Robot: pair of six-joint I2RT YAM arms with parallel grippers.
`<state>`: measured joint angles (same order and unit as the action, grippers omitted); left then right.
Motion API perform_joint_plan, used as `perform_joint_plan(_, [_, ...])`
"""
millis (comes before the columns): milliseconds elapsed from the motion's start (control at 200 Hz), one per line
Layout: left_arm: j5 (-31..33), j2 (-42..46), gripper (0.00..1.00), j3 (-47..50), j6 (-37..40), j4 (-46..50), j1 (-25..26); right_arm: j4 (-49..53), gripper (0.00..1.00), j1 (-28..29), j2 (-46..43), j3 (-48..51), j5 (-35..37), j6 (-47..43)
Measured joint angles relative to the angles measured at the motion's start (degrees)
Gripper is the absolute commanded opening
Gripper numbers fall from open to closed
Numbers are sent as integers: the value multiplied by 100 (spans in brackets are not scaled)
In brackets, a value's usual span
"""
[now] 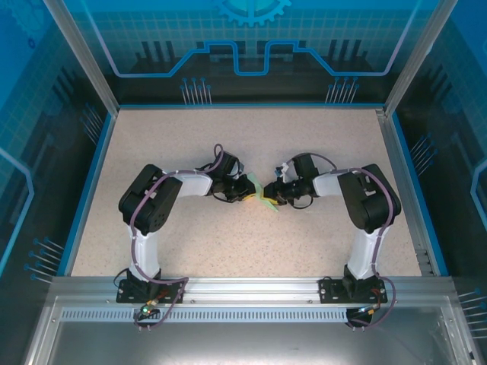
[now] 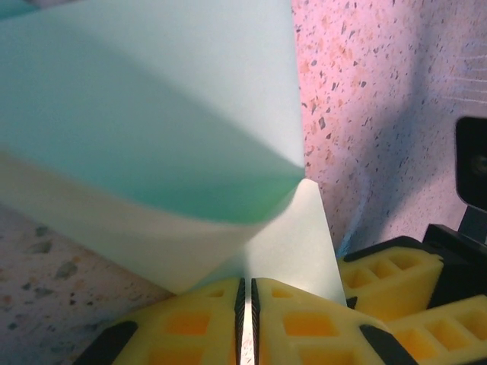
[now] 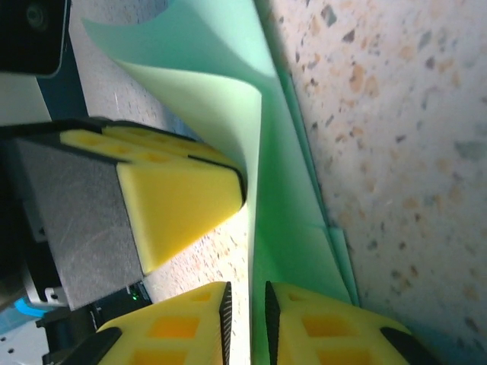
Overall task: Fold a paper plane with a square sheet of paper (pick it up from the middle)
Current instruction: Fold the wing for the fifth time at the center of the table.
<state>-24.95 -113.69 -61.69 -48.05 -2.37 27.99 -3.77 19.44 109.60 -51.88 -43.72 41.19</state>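
The square sheet of paper (image 1: 263, 199), pale mint green and partly folded, rests on the table between my two grippers at the centre. My left gripper (image 1: 249, 190) is shut on it: in the left wrist view the yellow fingers (image 2: 190, 319) press together at the left gripper (image 2: 246, 285) with a folded flap (image 2: 152, 114) curving away above them. My right gripper (image 1: 273, 195) is open. In the right wrist view the folded paper edge (image 3: 289, 228) runs through the narrow gap of the right gripper (image 3: 246, 290) without being pinched.
The speckled beige table (image 1: 190, 137) is ringed by a blue rim and clear walls. The two grippers almost touch: the left gripper's yellow finger (image 3: 175, 198) shows close by in the right wrist view, and the right gripper's fingers (image 2: 388, 266) in the left wrist view.
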Motion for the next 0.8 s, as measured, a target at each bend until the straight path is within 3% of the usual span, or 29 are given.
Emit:
perform_joint_plan(220, [2, -59, 14, -136, 2, 201, 0, 885, 22, 0, -138, -254, 138, -852])
perform_joint_plan(350, [2, -76, 14, -181, 2, 264, 0, 1176, 16, 0, -138, -315, 197, -1185])
perform_joint_plan(800, [2, -138, 15, -387, 66, 549, 4, 1314, 1, -96, -52, -282, 356, -1263])
